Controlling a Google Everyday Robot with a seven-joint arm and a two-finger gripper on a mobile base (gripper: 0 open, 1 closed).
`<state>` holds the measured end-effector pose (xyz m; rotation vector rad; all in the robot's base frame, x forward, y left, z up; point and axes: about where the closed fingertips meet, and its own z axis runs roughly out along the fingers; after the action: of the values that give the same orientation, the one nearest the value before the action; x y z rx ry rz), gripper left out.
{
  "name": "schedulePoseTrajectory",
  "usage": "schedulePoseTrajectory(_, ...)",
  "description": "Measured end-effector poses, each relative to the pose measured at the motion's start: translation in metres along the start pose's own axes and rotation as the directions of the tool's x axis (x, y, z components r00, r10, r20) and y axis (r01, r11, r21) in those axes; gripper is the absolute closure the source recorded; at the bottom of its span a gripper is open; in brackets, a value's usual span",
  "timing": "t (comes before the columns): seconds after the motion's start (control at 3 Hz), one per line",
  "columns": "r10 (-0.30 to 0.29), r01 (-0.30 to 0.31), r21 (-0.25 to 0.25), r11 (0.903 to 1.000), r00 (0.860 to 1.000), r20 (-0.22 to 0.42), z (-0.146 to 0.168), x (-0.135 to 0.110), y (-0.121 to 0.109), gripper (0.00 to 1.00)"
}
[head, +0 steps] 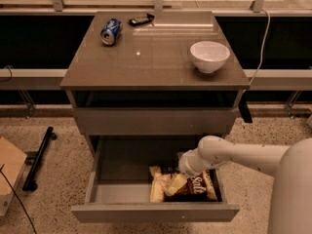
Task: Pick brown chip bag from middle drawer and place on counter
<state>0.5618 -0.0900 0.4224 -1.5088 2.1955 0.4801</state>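
Observation:
The brown chip bag [195, 186] lies crumpled on the floor of the open middle drawer [122, 162], at its front right; its pale ends point left. My white arm reaches in from the right. The gripper [178, 172] is down inside the drawer, right over the bag's upper left part and mostly hidden behind the wrist. I cannot tell whether it touches the bag. The counter [151, 57] is the glossy top of the cabinet, above the drawer.
On the counter are a blue soda can [111, 31] on its side at the back left, a black device [141, 19] behind it, and a white bowl [209, 56] at the right. A closed drawer front [155, 121] overhangs the open drawer. A cardboard box [9, 172] and a black bar [40, 157] lie on the floor at the left.

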Motion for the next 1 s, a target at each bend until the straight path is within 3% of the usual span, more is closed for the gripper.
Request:
schedulePoseTrajectory(0.33,0.012,-0.014,-0.06,0.9981,1.0,-0.029,0.026,0.012,-0.001,0.02)
schedulePoseTrajectory(1.0,0.012,-0.021,-0.112,0.9935,0.997,-0.082,0.045,0.023,0.007,0.48)
